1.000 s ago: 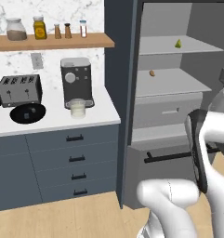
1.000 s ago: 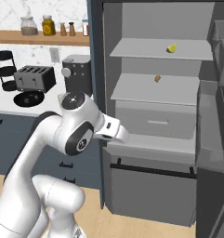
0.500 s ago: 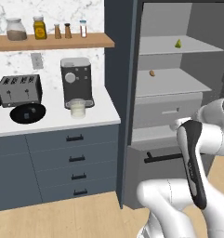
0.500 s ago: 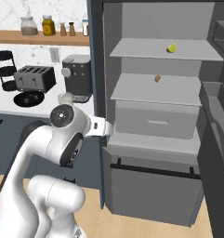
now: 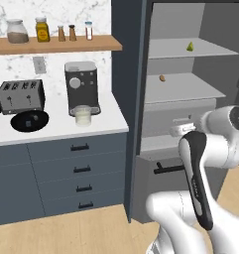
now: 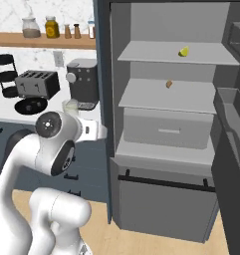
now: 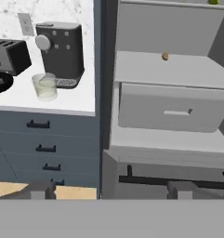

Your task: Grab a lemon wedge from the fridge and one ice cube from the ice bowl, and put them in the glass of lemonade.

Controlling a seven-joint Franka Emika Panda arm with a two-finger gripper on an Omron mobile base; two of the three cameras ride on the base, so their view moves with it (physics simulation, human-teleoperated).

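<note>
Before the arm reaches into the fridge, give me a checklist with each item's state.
1. Fridge door open, shelves exposed: ok.
2. Lemon wedge in sight, alone on the top shelf: ok.
3. Not mistaking the orange-brown item on the shelf below for the wedge: ok, they lie apart on separate shelves.
4. Gripper open and empty: ok, fingertips stand wide apart with nothing between them.
5. Gripper lined up with the wedge: not ok, the hand view aims at the drawer and lower shelf, with the wedge at its top edge.
6. Glass upright on the counter by the coffee machine: ok.
</note>
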